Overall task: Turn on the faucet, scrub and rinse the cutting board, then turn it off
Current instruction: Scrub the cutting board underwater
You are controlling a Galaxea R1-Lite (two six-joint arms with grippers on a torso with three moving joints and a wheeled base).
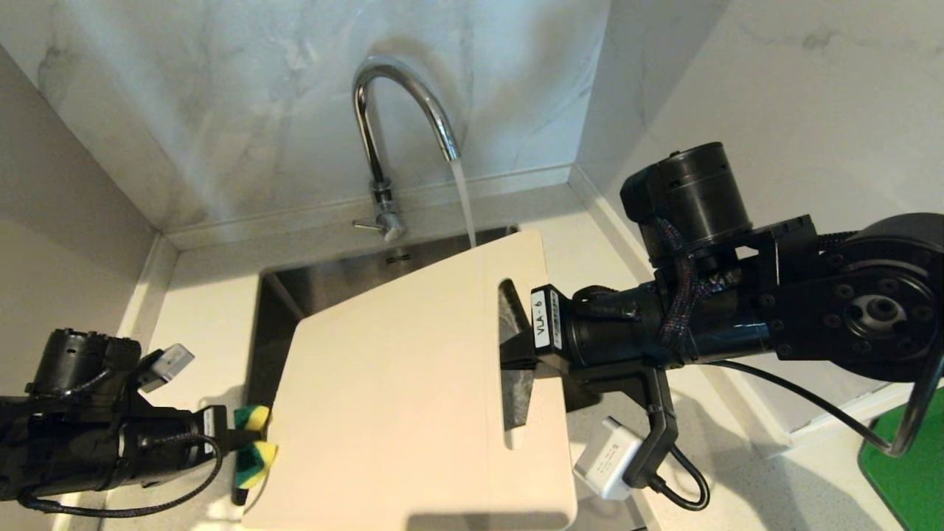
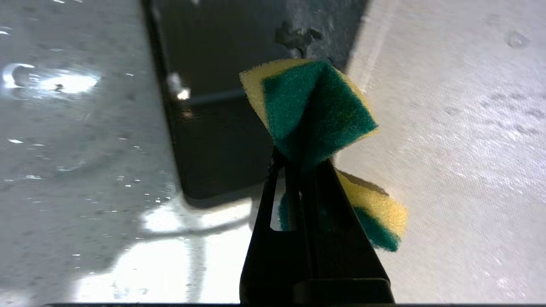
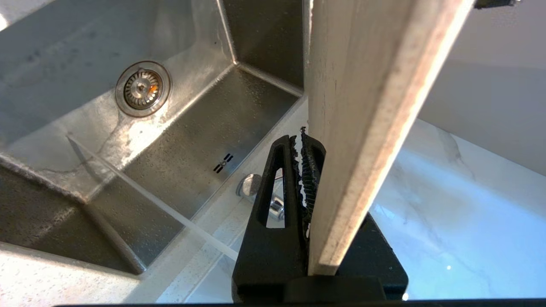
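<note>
The chrome faucet [image 1: 402, 110] is running, and its stream [image 1: 463, 199] falls past the far edge of the cream cutting board [image 1: 398, 383] into the sink. The board is held tilted over the sink [image 1: 332, 284]. My right gripper [image 1: 516, 346] is shut on the board at its slot-handle end; its edge [image 3: 367, 106] runs past the fingers [image 3: 277, 179]. My left gripper [image 1: 247, 441], at the board's left edge, is shut on a yellow-and-green sponge [image 2: 315, 111] that bulges out on both sides of the jaws. The sponge sits next to the board surface [image 2: 448, 149].
The steel sink has a drain [image 3: 143, 87] in its floor. Wet white counter [image 1: 206, 317] surrounds the sink, with marble walls behind and to the right. A green object [image 1: 911, 472] lies on the counter at the far right. The faucet's lever [image 1: 366, 224] points left.
</note>
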